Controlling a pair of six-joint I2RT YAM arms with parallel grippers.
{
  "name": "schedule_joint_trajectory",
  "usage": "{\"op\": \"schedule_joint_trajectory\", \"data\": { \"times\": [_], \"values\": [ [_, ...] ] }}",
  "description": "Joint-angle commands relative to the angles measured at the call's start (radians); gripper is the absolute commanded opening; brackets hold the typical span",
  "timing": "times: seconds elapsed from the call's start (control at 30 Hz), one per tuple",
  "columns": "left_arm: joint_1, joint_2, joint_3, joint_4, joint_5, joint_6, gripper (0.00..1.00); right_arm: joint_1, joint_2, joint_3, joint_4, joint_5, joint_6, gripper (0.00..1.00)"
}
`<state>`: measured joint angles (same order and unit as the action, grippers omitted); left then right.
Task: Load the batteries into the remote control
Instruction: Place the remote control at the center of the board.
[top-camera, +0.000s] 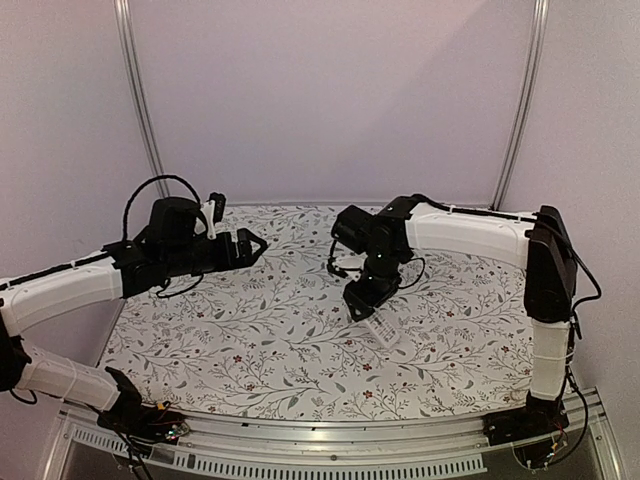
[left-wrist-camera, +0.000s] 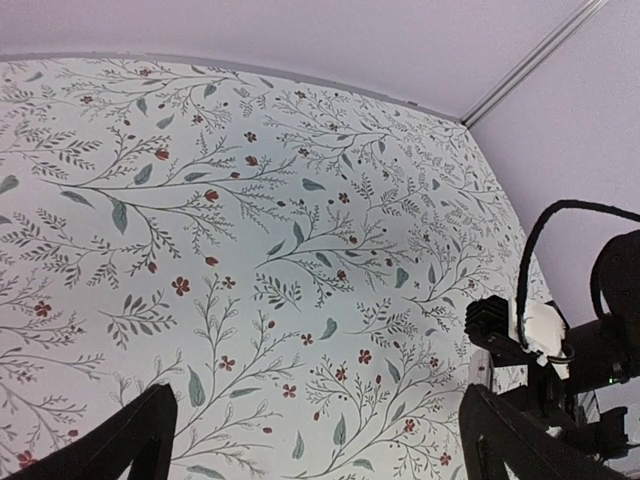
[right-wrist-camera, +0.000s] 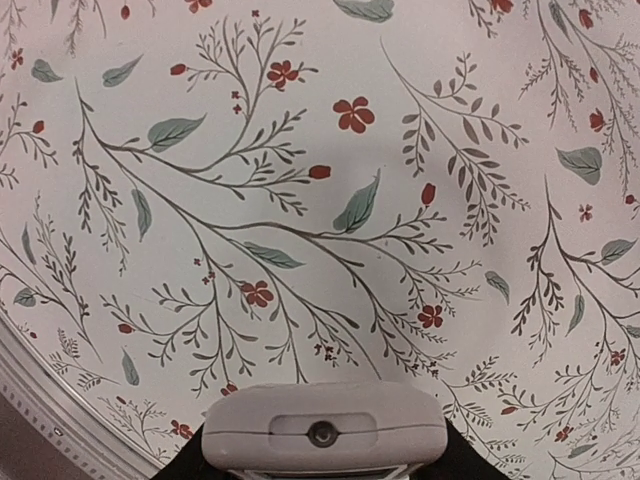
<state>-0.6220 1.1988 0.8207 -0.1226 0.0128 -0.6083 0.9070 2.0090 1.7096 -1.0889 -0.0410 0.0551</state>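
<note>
- Task status: I judge it early; no cell is seated that I can see, and the batteries do not show in any of my three views, so I cannot log where they lie
- Remote control (top-camera: 383, 331): small white handset, out on the floral cloth (top-camera: 250, 330) right of centre, at the tip of the right gripper (top-camera: 366, 305); the right wrist view shows only its narrow end with a small round lens, so I cannot tell which face is up or whether the battery recess is open
- Right gripper: pinching the remote control, with a dark finger at each side of the casing in the wrist view; I cannot tell whether the handset is lifted or touching the cloth
- Right arm (top-camera: 480, 235): rises from its base at the near right corner, folds at the elbow and reaches left across the table, wrist pitched down toward the cloth
- Left gripper (top-camera: 252, 243): spread wide, nothing between its fingers (left-wrist-camera: 140, 435), only cloth beneath
- Left arm (top-camera: 70, 285): reaches in from the left, forearm about level, gripper pointing toward the right arm and well apart from the remote control
- Left to do, as I read it: locate both batteries, expose the recess, seat each cell
</note>
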Motion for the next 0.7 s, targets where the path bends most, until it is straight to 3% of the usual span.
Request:
{"op": "schedule_joint_trajectory", "data": {
  "times": [0.0,0.3,0.47,0.67],
  "values": [
    [0.019,-0.016,-0.025,-0.049,-0.039,-0.007,0.99,0.012,0.082,0.049,-0.081,0.084,-0.016,0.31],
    [0.021,-0.016,-0.066,-0.023,-0.043,-0.027,0.99,0.012,0.225,0.166,-0.089,0.085,-0.008,0.38],
    [0.021,-0.027,-0.065,-0.050,-0.070,-0.015,1.00,0.012,0.273,0.203,-0.082,0.080,0.000,0.54],
    [0.027,-0.041,-0.077,-0.050,-0.079,-0.014,1.00,0.010,0.305,0.218,-0.063,0.064,0.012,0.62]
  ]
}}
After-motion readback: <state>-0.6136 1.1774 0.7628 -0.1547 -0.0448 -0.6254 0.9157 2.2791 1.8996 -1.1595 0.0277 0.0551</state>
